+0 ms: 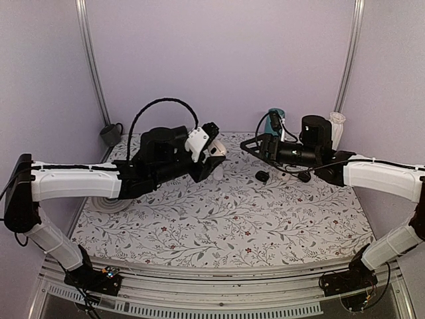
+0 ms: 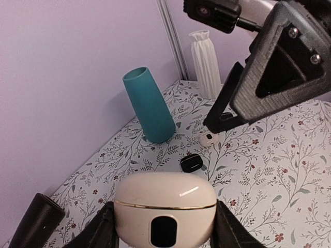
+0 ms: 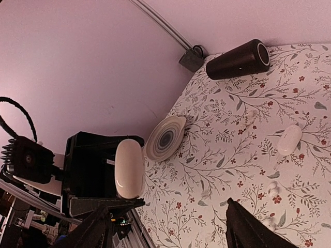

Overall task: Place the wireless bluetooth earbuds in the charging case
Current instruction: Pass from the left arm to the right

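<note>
The charging case (image 2: 164,199) is clamped, lid seemingly shut, in the jaws of the left gripper (image 2: 164,235) at the bottom centre of the left wrist frame, apparently raised off the worktop (image 2: 269,170). The jaws of the right gripper (image 3: 170,232) are spread wide and empty. The glossy shell could be twisted loose if pressed off-centre.

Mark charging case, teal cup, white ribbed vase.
charging case (image 2: 164,209): left wrist view, front shell at the seam.
teal cup (image 2: 150,107): left wrist view, middle of the side wall.
white ribbed vase (image 2: 206,64): left wrist view, ribbed body.
</note>
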Controlling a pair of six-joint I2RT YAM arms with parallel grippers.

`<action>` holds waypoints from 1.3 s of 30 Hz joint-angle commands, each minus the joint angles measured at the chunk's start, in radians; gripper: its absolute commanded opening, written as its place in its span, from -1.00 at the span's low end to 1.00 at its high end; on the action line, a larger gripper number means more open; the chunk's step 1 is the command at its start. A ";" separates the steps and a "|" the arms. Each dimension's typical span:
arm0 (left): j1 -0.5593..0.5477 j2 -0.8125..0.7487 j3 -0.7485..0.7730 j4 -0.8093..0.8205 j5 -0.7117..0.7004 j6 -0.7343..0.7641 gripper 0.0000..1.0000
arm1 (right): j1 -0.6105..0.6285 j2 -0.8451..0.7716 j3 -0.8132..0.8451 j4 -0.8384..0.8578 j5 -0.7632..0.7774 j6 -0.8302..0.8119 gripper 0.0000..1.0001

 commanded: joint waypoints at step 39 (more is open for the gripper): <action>-0.076 0.107 0.090 -0.004 -0.067 0.028 0.02 | 0.085 0.153 0.158 -0.042 -0.079 -0.010 -0.80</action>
